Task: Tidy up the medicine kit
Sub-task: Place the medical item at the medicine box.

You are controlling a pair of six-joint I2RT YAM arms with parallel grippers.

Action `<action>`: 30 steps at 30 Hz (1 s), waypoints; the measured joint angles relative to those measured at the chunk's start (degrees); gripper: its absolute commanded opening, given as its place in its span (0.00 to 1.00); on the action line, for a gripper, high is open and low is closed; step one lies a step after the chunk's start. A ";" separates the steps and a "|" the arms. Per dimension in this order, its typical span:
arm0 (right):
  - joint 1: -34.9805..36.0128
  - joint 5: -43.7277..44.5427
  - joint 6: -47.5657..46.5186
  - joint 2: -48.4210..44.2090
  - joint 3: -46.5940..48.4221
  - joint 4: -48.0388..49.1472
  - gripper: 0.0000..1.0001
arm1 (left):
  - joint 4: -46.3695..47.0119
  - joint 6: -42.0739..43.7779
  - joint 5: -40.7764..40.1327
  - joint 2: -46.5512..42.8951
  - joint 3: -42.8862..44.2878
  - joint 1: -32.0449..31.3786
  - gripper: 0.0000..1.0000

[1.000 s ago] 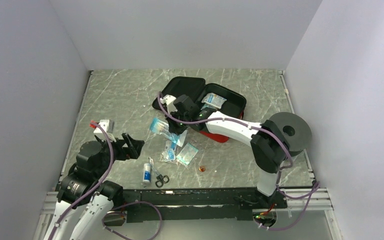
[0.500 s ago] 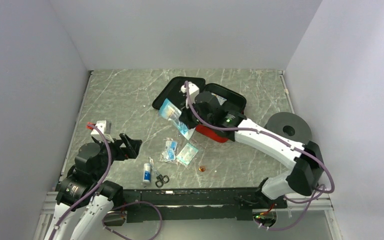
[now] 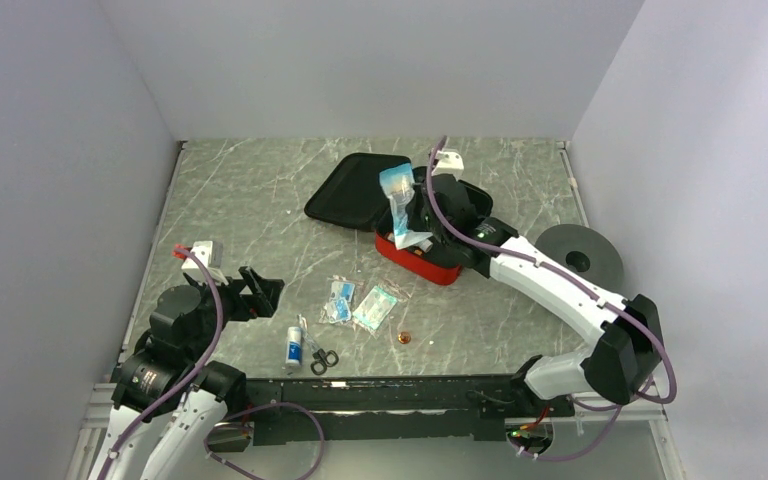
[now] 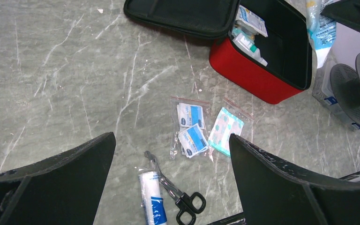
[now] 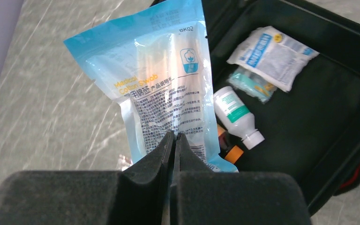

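Note:
The red medicine kit (image 3: 420,262) (image 4: 255,75) lies open at the table's middle back, its black lid flat to the left. My right gripper (image 3: 412,228) (image 5: 174,137) is shut on a blue cotton swab packet (image 3: 398,200) (image 5: 161,89), held in the air over the kit's left edge. Inside the kit (image 5: 309,108) lie a white bottle (image 5: 236,117), a white sachet (image 5: 272,56) and an orange-capped vial (image 5: 229,150). My left gripper (image 3: 260,290) (image 4: 171,140) stands open near the front left, nothing between its fingers.
On the table in front of the kit lie a bag of blue wipes (image 3: 340,300) (image 4: 191,129), a teal plaster pack (image 3: 374,307) (image 4: 226,130), a gauze roll (image 3: 294,349) (image 4: 152,201), black-handled scissors (image 3: 320,355) (image 4: 180,199) and a small copper coin (image 3: 404,339). A grey disc (image 3: 580,258) stands at the right.
My right gripper has lifted the cotton swab packet from the table left of the kit and carried it right and back, over the kit. The left arm has stayed still.

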 measured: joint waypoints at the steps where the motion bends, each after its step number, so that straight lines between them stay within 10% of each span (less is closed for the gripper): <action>1: -0.22 1.79 1.62 0.02 0.17 -0.46 0.00 | 0.00 0.00 0.02 0.00 0.00 0.00 0.99; 30: -11.32 19.30 39.74 17.33 10.05 -18.82 0.00 | 0.02 0.02 0.61 0.11 0.00 0.00 0.99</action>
